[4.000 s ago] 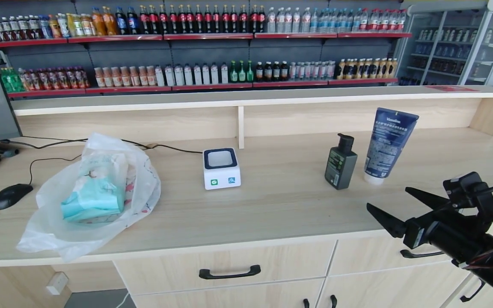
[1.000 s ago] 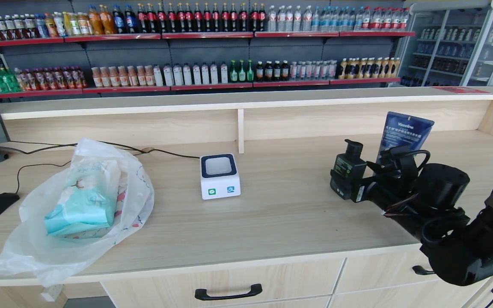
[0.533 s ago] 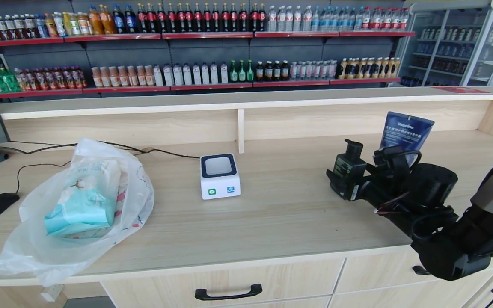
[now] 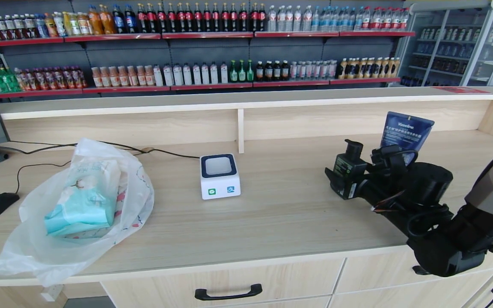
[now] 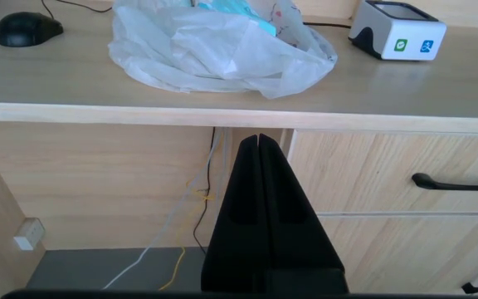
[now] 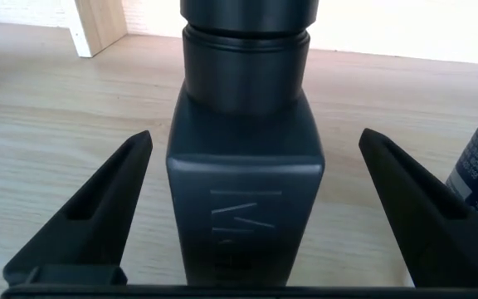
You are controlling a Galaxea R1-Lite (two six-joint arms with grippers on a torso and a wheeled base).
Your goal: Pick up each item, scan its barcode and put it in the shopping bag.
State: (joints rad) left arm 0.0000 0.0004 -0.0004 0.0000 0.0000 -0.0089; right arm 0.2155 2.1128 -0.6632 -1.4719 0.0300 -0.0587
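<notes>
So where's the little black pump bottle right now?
In the head view the black pump bottle stands on the right side of the counter, just left of the blue tube, with the open right tool on either side of it.

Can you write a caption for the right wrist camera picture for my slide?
The open right gripper sits with a finger on each side of the dark pump bottle standing on the wooden counter.

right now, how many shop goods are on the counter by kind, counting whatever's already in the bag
dark pump bottle: 1
blue squeeze tube: 1
teal tissue pack, inside the shopping bag: 1
Total: 3
</notes>
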